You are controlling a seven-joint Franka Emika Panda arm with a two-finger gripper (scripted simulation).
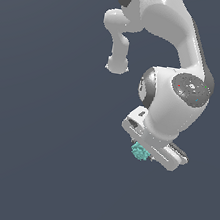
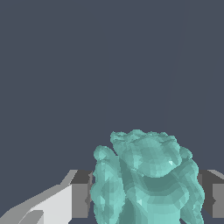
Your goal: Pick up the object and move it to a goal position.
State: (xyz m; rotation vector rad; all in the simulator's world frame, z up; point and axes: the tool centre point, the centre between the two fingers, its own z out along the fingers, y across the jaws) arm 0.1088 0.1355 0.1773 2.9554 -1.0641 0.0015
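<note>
Hand (image 1: 147, 156) sits in the lower right of centre in the exterior view, hanging from the white arm (image 1: 177, 100) that comes down from the top of the frame. Tucked under its lower edge, just toward the frame's left, is the object (image 1: 139, 152), a small teal bumpy cluster, touching the hand's underside and largely covered by it. The fingers themselves cannot be made out from this angle. Background is a flat, even dark slate; no edge or shadow shows, so whether the object rests on that surface or is lifted off it cannot be told here. No goal marker is visible anywhere. In the wrist view the object (image 2: 146, 179) fills the lower middle of the frame, bracketed by grey finger pads (image 2: 81, 199) at lower left and lower right. The pads sit right against its flanks, no gap visible, so the hand reads as closed on the object, its fingers held wide apart by it. Judgement: the grasp looks made, so the pick-up half appears done or nearly so. Still left is the carry to the goal position, which the pictures do not show, so how much travel remains cannot be judged.
</note>
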